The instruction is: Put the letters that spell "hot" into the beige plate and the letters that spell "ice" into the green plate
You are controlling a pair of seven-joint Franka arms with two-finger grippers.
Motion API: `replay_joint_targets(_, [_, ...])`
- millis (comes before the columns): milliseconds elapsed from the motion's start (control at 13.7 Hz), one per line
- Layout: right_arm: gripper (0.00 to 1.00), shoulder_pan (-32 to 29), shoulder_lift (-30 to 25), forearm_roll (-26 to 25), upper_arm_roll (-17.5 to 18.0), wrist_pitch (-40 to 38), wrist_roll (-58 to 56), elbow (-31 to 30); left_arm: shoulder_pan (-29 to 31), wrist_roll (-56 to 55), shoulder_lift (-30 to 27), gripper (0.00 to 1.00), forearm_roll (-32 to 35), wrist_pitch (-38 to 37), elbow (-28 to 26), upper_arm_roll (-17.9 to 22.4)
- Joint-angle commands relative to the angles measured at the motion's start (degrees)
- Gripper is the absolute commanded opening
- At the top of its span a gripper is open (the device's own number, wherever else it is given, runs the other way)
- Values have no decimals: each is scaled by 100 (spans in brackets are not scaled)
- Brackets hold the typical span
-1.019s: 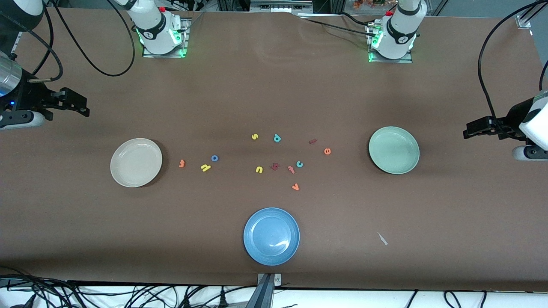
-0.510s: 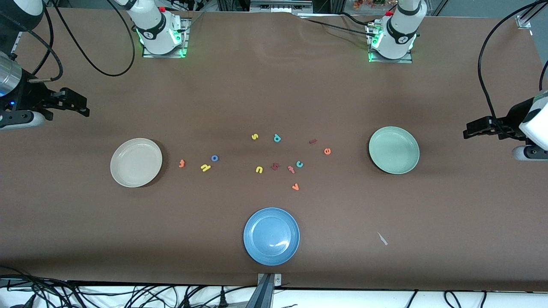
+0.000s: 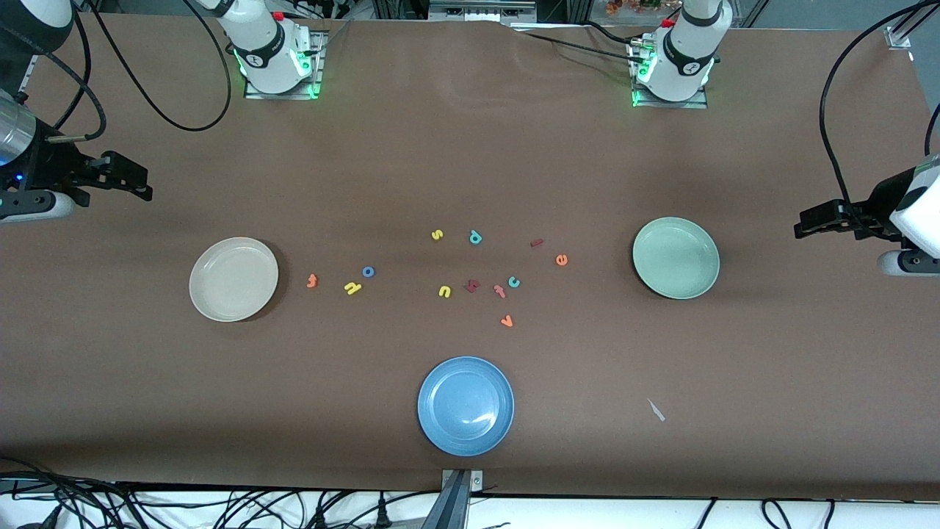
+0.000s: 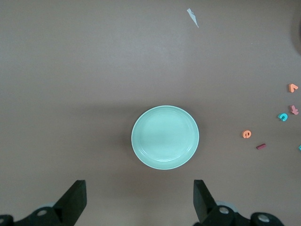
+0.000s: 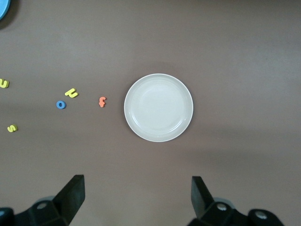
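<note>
A wide brown cloth-covered table (image 3: 470, 147) carries everything. My left gripper (image 3: 808, 220) hangs with its fingers spread wide and empty at the left arm's end of the table, beside the round pale mint-green plate (image 3: 675, 258). My right gripper (image 3: 136, 184) waits, also wide apart and empty, at the right arm's end, near the round cream-beige plate (image 3: 233, 278). Both plates hold nothing.

Between the plates lie the small foam letters. The orange "t" (image 3: 312, 280), yellow "h" (image 3: 352, 288) and blue ring "o" (image 3: 369, 272) sit toward the beige plate, so I judge my right arm is nearer to them. The orange "e" (image 3: 561, 259), dark red bar "i" (image 3: 537, 242) and teal "c" (image 3: 514, 281) sit toward the green plate, nearer to my left arm.
</note>
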Motion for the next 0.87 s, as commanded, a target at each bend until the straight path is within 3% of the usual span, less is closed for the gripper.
replay_joint_targets(0, [100, -47, 30, 64, 5, -110, 63, 91, -6, -33, -3, 100, -34, 35, 16, 3])
replay_joint_targets(801, [100, -47, 118, 29, -39, -426, 90, 117, -6, -33, 32, 100, -34, 35, 16, 2])
